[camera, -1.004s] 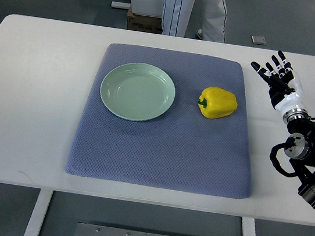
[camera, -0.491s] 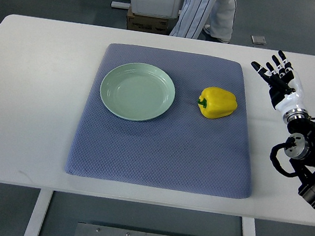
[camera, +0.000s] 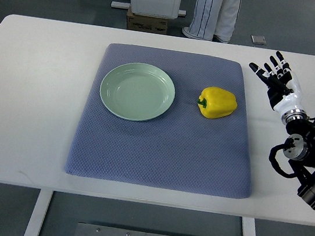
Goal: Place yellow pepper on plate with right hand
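A yellow pepper (camera: pixel 218 103) with a green stem lies on the right part of the blue-grey mat (camera: pixel 162 148). To its left on the same mat sits a pale green plate (camera: pixel 138 91), with nothing on it. My right hand (camera: pixel 275 76) hovers over the white table, to the right of the pepper and past the mat's edge. Its fingers are spread and hold nothing. A clear gap separates it from the pepper. The left arm does not show.
The white table (camera: pixel 31 100) runs under the mat, with its far edge near the top. A person's legs (camera: pixel 214 11) stand behind the table, beside a cardboard box (camera: pixel 143 21) on the floor.
The person behind the table has stepped to the right. My right hand has shifted very slightly left. Pepper and plate have not moved.
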`<action>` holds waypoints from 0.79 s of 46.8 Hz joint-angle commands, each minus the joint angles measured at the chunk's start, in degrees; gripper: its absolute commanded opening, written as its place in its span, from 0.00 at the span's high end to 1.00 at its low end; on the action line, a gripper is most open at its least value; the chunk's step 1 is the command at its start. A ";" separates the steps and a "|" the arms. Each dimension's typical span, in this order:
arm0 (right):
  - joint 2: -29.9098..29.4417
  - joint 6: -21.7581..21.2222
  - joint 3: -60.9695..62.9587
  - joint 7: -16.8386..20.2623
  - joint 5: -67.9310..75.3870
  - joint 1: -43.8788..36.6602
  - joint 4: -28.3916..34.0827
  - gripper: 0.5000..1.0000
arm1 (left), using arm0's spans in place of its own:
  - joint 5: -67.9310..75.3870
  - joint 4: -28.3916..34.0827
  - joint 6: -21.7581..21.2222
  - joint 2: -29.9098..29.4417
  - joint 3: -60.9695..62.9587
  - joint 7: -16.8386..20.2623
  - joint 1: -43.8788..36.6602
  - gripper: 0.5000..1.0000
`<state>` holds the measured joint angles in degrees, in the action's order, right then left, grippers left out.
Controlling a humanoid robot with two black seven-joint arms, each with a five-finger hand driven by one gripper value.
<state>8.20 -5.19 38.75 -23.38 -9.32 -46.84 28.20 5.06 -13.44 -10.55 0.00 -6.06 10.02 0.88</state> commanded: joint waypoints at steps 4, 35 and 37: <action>-0.02 -0.08 -0.08 0.00 0.00 0.25 -0.07 0.00 | -0.05 -0.01 0.00 0.00 0.00 0.00 0.00 0.00; -0.28 0.00 -1.84 0.09 0.00 0.34 -0.07 0.00 | -0.05 -0.01 0.00 0.00 0.00 0.00 0.00 0.00; -0.29 0.00 -1.75 0.09 0.00 0.34 -0.07 0.00 | -0.05 -0.01 0.00 0.00 0.00 0.00 0.00 0.00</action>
<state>7.99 -5.25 36.92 -23.34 -9.32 -46.57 28.14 5.06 -13.43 -10.55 0.00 -6.06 10.02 0.88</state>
